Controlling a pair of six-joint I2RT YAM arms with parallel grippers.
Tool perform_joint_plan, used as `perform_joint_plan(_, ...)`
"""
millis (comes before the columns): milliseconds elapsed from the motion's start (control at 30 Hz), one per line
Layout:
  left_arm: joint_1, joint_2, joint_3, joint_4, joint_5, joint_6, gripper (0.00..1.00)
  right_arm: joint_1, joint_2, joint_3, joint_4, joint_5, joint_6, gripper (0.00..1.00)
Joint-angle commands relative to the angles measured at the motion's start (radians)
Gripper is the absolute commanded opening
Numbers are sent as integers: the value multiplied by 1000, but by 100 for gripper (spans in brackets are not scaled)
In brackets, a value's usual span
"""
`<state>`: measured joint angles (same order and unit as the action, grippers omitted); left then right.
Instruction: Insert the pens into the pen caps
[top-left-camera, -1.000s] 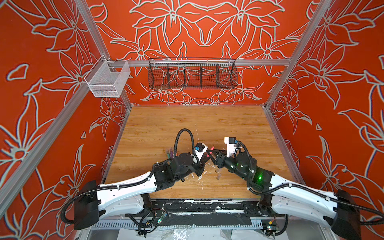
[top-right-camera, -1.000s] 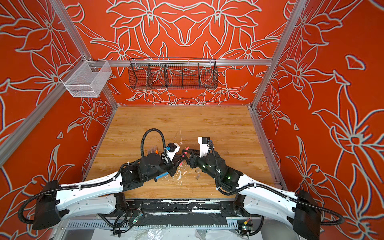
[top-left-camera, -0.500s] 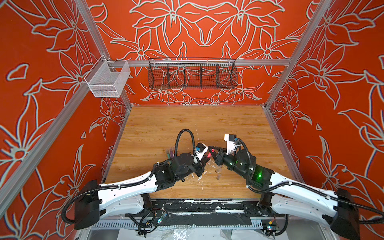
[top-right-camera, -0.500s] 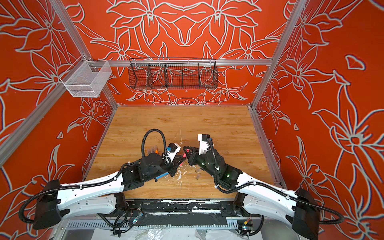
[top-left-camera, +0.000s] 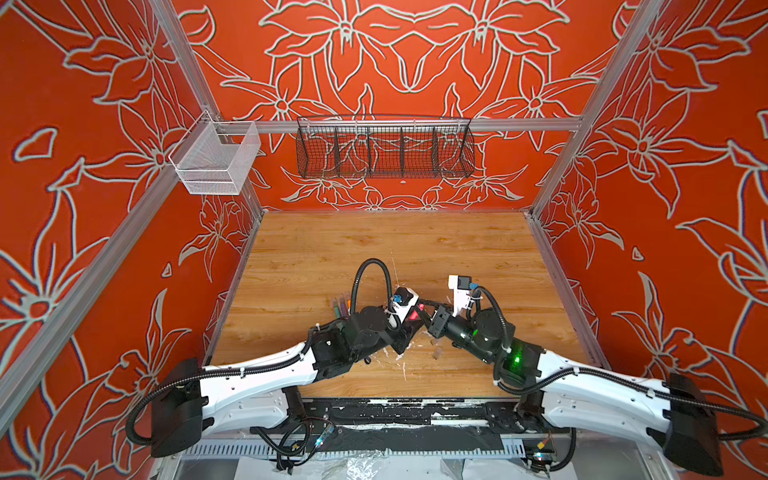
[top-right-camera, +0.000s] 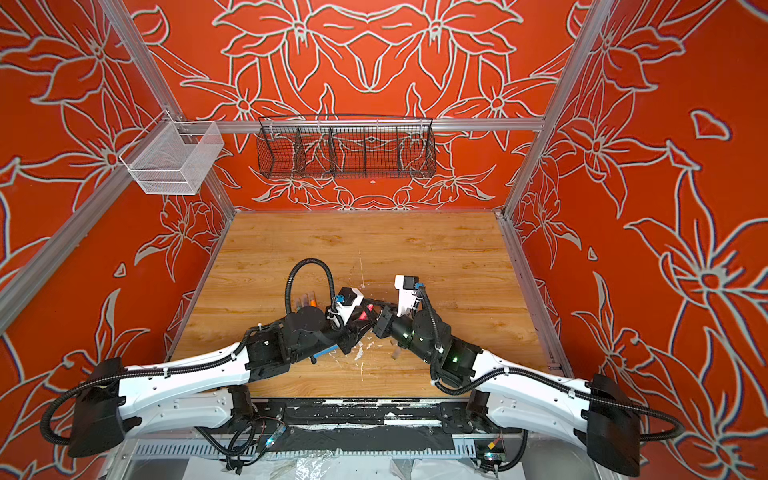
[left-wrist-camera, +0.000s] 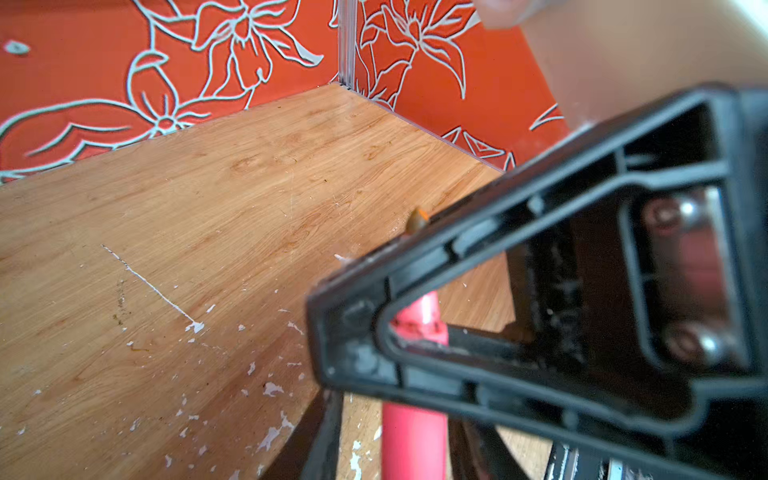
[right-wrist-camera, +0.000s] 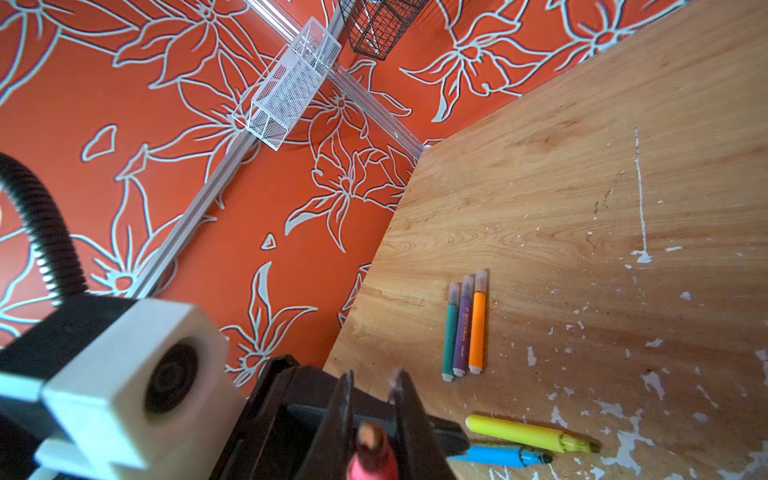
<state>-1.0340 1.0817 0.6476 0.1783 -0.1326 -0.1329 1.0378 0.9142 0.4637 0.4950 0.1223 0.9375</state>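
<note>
Where the two arms meet, low and centre in both top views, the pink pen (right-wrist-camera: 370, 457) is held off the table by the right gripper (right-wrist-camera: 374, 386). Its black fingers (right-wrist-camera: 409, 415) are closed tight on the barrel, and the tip pokes out between them. The left gripper (top-left-camera: 412, 319) sits right against the same pen, but I cannot tell whether its jaws grip it or stand free. Left of the left gripper in both top views, the green pen (right-wrist-camera: 450, 332), purple pen (right-wrist-camera: 462, 328) and orange pen (right-wrist-camera: 478, 324) lie side by side, touching, each wearing a greyish pen cap (right-wrist-camera: 481, 280). Near those three, the yellow pen (right-wrist-camera: 532, 434) and blue pen (right-wrist-camera: 498, 456) lie close together with bare tips. A loose cap (top-left-camera: 436, 352) sits just below the right gripper in a top view. All of this rests on a wooden tabletop (top-left-camera: 395, 249) of light oak grain. It is spotted with white flecks (right-wrist-camera: 623, 440), and one thin white streak (right-wrist-camera: 640, 187) crosses the boards. Orange-red walls (top-left-camera: 407, 54) printed with white-outlined flowers close in three sides, framed by aluminium rails (top-left-camera: 519, 124). A black wire basket (top-left-camera: 384, 147) with dividers hangs at upper centre on the back rail, and a white mesh basket (top-left-camera: 216, 160) hangs at upper left. A scuffed black strip (top-left-camera: 415, 409) edges the table at lower centre.
</note>
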Motion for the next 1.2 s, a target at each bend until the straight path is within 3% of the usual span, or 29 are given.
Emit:
perform_joint_plan(0, 0, 4, -16, 40, 15, 9, 40, 18, -23, -41, 132, 3, 67, 0)
perform_joint_plan(267, 0, 9, -18, 47, 25, 10, 39, 67, -23, -65, 193, 39, 78, 0)
perform_joint_plan(333, 0, 10, -19, 48, 27, 10, 28, 77, -14, -65, 206, 43, 77, 0)
perform_joint_plan(400, 0, 12, -17, 47, 27, 8, 6, 85, -4, -61, 205, 46, 73, 0)
perform_joint_plan(433, 0, 12, -16, 46, 24, 5, 0, 87, 1, -60, 203, 49, 70, 0)
perform_joint_plan(467, 2, 14, -12, 40, 21, 0, 0, 87, 2, -59, 196, 55, 65, 3)
perform_joint_plan(533, 11, 11, -9, 33, 18, -17, 0, 86, -6, -62, 163, 75, 54, 20)
perform_joint_plan(633, 50, -4, -26, 43, 32, -64, 0, 86, -75, -57, 3, 139, 34, 37)
perform_joint_plan(733, 91, -15, -38, 40, 16, -114, 0, 86, -165, -22, -269, 224, 18, 45)
perform_joint_plan(933, 124, -18, -55, 5, -160, -171, 0, 88, -222, 48, -673, 310, 44, 46)
perform_joint_plan(1167, 126, -12, -46, -25, -232, -183, 0, 106, -41, 163, -939, 345, 71, 45)
